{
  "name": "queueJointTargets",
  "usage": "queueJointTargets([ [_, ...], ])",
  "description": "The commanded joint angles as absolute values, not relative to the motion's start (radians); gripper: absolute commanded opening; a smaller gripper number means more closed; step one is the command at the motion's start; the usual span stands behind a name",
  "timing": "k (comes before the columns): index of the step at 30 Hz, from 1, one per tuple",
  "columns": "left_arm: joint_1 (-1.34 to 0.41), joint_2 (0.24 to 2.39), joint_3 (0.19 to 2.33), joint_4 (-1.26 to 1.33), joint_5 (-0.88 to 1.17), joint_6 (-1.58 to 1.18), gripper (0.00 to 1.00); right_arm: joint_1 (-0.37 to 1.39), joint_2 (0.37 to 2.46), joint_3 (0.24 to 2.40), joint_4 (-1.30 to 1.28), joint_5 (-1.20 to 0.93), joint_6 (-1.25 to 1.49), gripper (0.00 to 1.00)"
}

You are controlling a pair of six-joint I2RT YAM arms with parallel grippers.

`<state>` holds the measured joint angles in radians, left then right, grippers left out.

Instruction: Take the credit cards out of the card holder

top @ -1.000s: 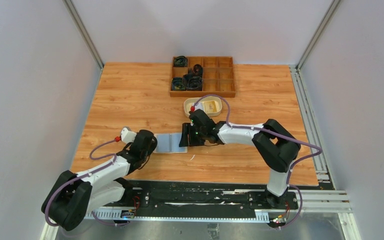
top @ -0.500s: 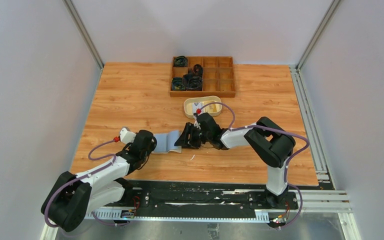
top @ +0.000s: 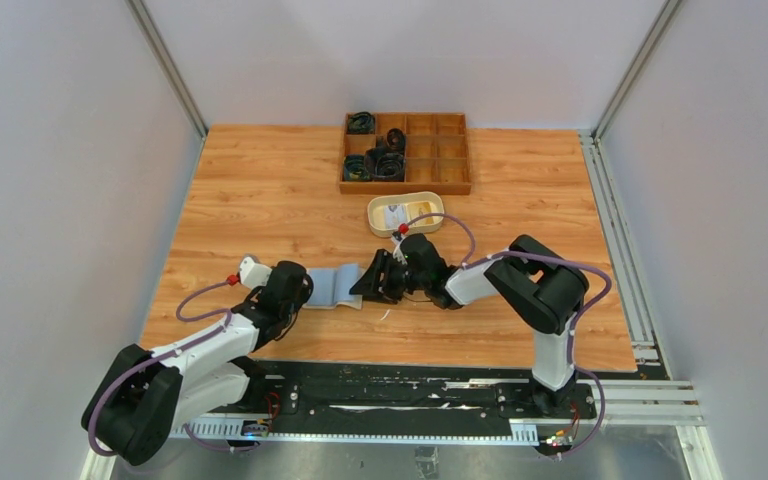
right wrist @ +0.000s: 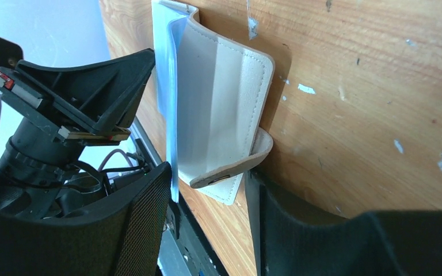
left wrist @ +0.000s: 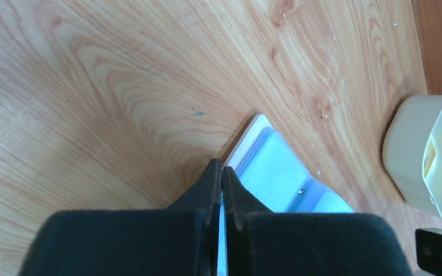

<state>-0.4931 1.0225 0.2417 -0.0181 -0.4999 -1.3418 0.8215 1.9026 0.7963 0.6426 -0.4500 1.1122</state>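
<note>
We've got black cables [top: 388, 165] in the wooden tray [top: 405, 188], left gripper [left wrist: 221, 172] pinched tight on the card holder [top: 345, 286], right gripper [right wrist: 207, 181] spread apart around its tab end.

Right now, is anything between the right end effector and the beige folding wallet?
Nothing visible. The beige folding wallet lies on the wooden table with its tab end between the fingers of the right end effector. The left end effector is pinched shut on its opposite edge.
</note>
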Motion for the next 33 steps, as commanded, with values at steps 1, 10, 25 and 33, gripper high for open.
queueJointTargets([
  [1, -0.495, 1.023, 0.228, -0.03, -0.5, -1.337, 0.0, 0.822, 1.985, 0.709, 0.661, -0.425, 1.135, 0.56],
  [10, -0.495, 1.016, 0.23, -0.038, -0.499, -1.329, 0.0, 0.824, 2.036, 0.622, 0.773, -0.421, 1.18, 0.59],
  [25, -0.495, 1.023, 0.238, -0.047, -0.508, -1.331, 0.0, 0.841, 2.05, 0.436, 0.965, -0.33, 1.363, 0.82],
  [33, -0.495, 1.028, 0.241, -0.046, -0.513, -1.338, 0.0, 0.9, 1.982, 0.452, 0.85, -0.232, 1.4, 0.88],
])
